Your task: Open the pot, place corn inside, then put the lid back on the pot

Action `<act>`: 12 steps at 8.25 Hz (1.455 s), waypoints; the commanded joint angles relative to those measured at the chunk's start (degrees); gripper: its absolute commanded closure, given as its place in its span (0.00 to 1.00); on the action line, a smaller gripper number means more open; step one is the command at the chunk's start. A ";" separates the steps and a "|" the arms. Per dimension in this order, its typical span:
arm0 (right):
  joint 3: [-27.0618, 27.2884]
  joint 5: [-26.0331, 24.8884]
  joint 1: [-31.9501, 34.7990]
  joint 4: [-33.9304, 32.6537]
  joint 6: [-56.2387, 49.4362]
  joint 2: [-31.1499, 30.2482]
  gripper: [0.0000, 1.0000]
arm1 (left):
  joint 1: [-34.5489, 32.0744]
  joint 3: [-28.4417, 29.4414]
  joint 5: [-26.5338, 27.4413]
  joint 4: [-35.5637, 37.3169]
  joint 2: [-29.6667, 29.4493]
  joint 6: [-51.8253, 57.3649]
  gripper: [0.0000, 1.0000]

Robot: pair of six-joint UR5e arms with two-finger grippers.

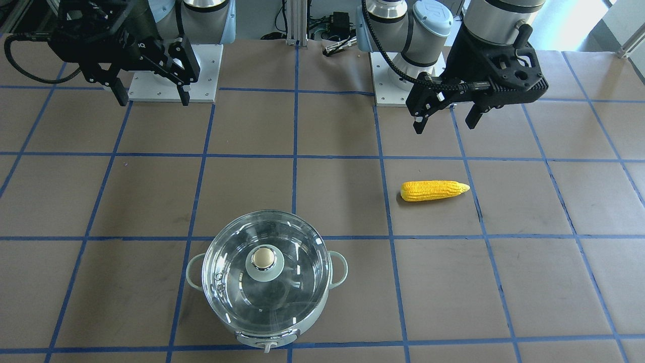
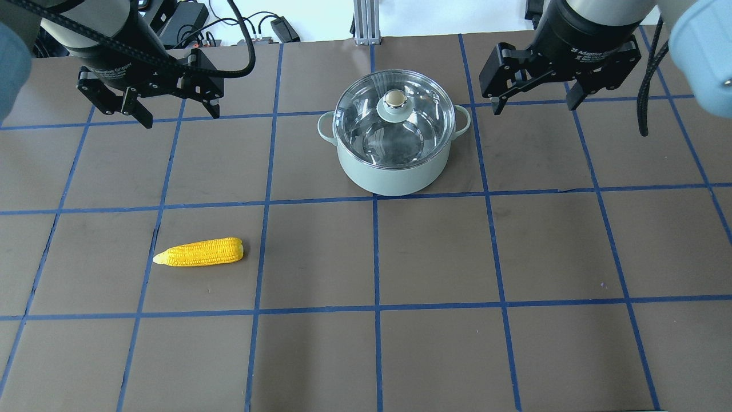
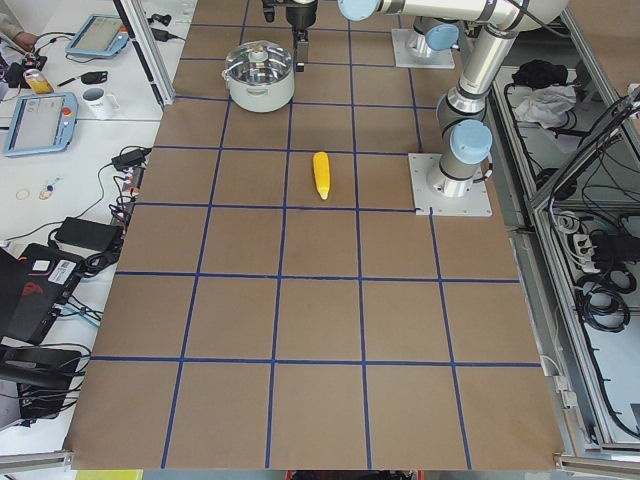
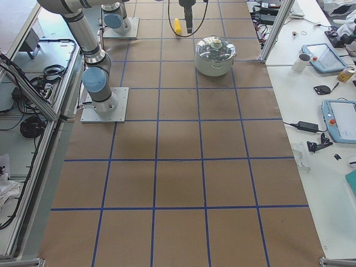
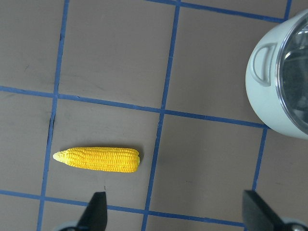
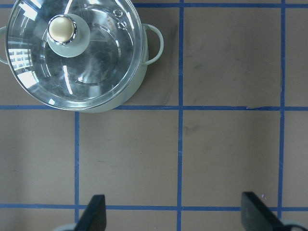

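Note:
The mint-green pot stands on the table with its glass lid on it; the lid's knob has a beige top. The pot also shows in the front view and the right wrist view. The yellow corn lies flat on the table, also in the front view and the left wrist view. My left gripper hangs open and empty above the table, far behind the corn. My right gripper hangs open and empty to the right of the pot.
The table is brown with a blue tape grid. The arm bases stand on white plates at the robot's side. Cables lie beyond the far edge. Side tables with tablets and mugs stand off the table.

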 commanded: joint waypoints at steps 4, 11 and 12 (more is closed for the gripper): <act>-6.83 3.51 3.32 -7.65 4.85 12.73 0.00 | 0.32 -3.58 0.26 -1.08 -0.28 -6.33 0.00; -10.72 -1.15 11.34 -27.39 13.32 33.08 0.00 | 10.43 -6.85 2.28 -1.08 -0.27 -33.63 0.00; -10.63 -1.15 11.34 -27.57 13.58 33.26 0.01 | 10.51 -7.02 2.37 -1.08 -0.80 -37.67 0.00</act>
